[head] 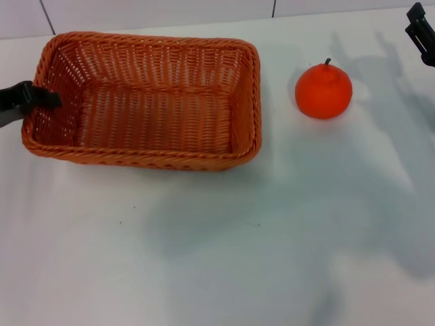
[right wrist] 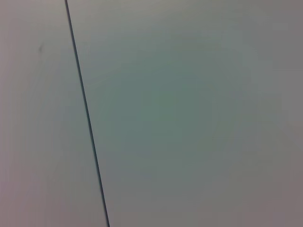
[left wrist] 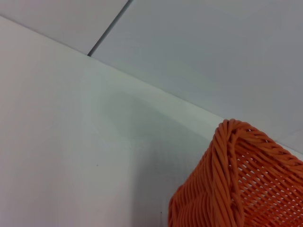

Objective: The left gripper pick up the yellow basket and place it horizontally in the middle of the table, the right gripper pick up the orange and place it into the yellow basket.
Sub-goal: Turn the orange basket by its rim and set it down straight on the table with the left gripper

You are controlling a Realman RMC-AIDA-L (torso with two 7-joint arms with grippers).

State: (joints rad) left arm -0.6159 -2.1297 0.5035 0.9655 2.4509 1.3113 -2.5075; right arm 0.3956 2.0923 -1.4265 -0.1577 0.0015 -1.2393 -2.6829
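Gripping the short left wall of the yellow basket [head: 149, 102], by the look of it: left gripper [head: 42, 99] black at the rim, one finger seemingly inside the weave, so judged closed on that wall, though not fully plain. Sitting lengthwise along the far-left part of the table [head: 217, 258], near its back edge, not yet at the middle. Likely light and fairly stiff, woven wicker with a braided rim; prone to tilting when lifted from one end, so a firm pinch low on the wall near the rim's midpoint probably best. Lying just beside the basket's right end, toward the back-right of the table, apart from it: the orange [head: 323, 90], round, knobbly, stem up; probably firm but apt to roll, best taken across its widest part. Waiting at the far right edge, high and clear of the fruit: right gripper [head: 421, 34], fingers open, exact spread impossible to tell.

Showing only in the head view: fruit, both claws, whole layout. Showing in the left wrist view: one basket corner [left wrist: 236, 179] close up, braid tight and undamaged. Showing in the right wrist view: nothing but a pale surface crossed by a dark seam.
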